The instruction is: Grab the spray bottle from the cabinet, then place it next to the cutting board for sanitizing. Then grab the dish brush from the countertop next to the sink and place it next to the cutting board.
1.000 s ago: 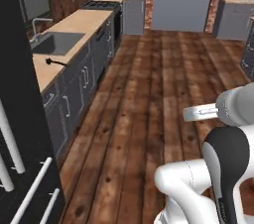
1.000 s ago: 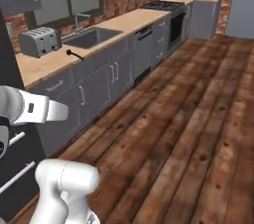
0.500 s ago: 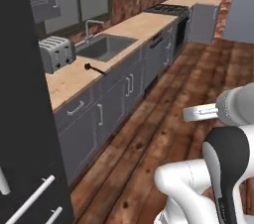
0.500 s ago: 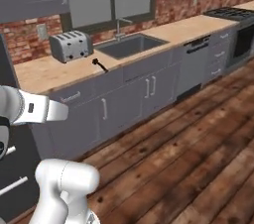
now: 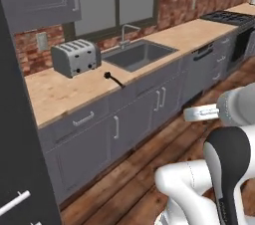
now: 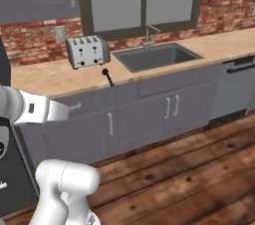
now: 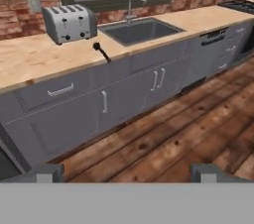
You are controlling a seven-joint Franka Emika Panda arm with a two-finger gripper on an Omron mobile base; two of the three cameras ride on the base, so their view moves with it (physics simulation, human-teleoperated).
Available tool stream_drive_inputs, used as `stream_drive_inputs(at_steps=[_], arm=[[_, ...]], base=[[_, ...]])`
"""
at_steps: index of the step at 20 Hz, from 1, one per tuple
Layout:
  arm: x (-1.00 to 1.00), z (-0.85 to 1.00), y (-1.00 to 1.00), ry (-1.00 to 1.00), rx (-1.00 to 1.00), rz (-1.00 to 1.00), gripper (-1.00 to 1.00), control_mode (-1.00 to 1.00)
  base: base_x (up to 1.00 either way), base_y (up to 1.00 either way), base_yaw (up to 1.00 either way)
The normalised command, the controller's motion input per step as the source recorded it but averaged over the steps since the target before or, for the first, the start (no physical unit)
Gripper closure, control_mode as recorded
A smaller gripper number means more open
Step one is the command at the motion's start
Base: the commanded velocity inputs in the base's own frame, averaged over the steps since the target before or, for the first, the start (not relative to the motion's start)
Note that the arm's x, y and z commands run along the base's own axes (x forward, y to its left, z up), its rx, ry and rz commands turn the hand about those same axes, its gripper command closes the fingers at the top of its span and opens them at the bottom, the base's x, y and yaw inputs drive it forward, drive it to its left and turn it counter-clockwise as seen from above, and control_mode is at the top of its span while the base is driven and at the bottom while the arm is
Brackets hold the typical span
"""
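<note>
One slim black dish brush (image 5: 114, 79), small dark head, lying on countertop (image 5: 60, 94)

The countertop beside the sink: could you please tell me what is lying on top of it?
On the countertop, left of the sink, a silver toaster stands near the brick wall, and the black dish brush lies near the front edge. The toaster covers whatever is behind it.

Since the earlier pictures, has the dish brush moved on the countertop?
No. The dish brush lies at the countertop edge, just left of the sink, as before. The base drove, so the whole view shifted, not the brush.
</note>
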Motion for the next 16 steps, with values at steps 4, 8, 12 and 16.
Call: stream_drive_inputs(at_steps=[4,8,12,16], arm=[[0.0,0.0,0.0,0.0,0.0,0.0,-1.0,1.0],[0.0,0.0,0.0,0.0,0.0,0.0,-1.0,1.0],[0.0,0.0,0.0,0.0,0.0,0.0,-1.0,1.0],[0.0,0.0,0.0,0.0,0.0,0.0,-1.0,1.0]], base=[[0.83,-1.0,0.47],[0.95,-0.85,0.47],[1.0,-0.67,0.48],[0.93,-0.66,0.46]])
